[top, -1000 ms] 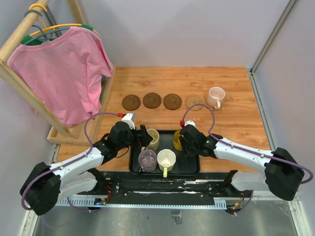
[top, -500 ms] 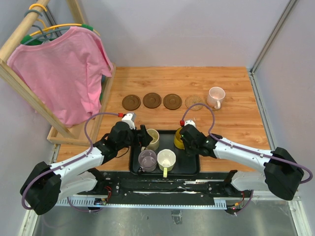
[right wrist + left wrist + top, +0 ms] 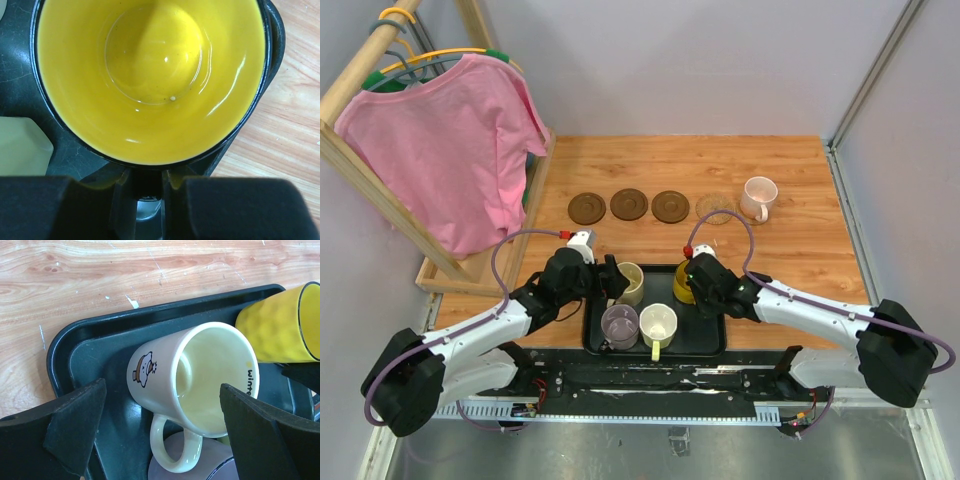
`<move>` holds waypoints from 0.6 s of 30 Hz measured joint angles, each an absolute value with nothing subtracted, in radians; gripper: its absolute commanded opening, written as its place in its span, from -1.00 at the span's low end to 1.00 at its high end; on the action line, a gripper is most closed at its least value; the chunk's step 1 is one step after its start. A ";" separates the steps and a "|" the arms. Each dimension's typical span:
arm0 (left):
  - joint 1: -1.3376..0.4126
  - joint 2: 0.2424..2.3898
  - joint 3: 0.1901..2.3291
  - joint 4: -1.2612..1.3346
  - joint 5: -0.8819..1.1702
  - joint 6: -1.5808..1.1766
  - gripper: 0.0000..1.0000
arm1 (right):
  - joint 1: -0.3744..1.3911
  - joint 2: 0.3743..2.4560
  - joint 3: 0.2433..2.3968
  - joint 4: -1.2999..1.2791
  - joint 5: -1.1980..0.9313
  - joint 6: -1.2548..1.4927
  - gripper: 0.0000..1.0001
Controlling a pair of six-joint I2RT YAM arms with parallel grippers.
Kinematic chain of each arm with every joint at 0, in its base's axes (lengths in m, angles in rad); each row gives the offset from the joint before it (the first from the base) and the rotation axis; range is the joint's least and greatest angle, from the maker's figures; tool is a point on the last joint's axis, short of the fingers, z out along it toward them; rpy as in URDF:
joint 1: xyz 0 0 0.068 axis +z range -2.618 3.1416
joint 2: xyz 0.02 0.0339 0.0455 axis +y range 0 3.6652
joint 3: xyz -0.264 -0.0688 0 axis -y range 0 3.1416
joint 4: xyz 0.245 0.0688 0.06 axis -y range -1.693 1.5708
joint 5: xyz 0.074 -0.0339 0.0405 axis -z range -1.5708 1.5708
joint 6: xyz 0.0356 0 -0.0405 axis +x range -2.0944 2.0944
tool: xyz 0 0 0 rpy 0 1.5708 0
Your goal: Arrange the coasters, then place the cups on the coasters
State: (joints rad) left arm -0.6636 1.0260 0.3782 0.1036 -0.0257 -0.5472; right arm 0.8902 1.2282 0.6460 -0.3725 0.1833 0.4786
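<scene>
While the left pincer (image 3: 165, 427) stayed wide open, the right pincer (image 3: 146, 176) had closed onto the yellow cup (image 3: 150, 75)

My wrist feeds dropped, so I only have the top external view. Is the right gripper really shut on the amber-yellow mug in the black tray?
Observer: Yes. The right gripper is pinched narrow on a dark piece at the glossy amber-yellow mug's near rim, apparently its handle.
Operator: Anything inside it?
Observer: Empty, only a tiny speck on the bottom.
Operator: And the other arm?
Observer: The left gripper is wide open, one finger each side of the cream ceramic mug, which bears a cartoon print.
</scene>
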 measured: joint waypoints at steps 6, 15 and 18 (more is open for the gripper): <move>-0.664 1.026 0.378 0.104 -0.030 -0.547 0.99 | 0.890 1.212 0.646 -0.380 0.189 0.429 -0.98; -0.664 1.026 0.378 0.104 -0.036 -0.547 0.99 | 0.890 1.187 0.694 -0.409 0.231 0.364 -0.98; -0.664 1.022 0.378 0.104 -0.042 -0.547 0.99 | 0.890 1.188 0.742 -0.437 0.265 0.339 -0.98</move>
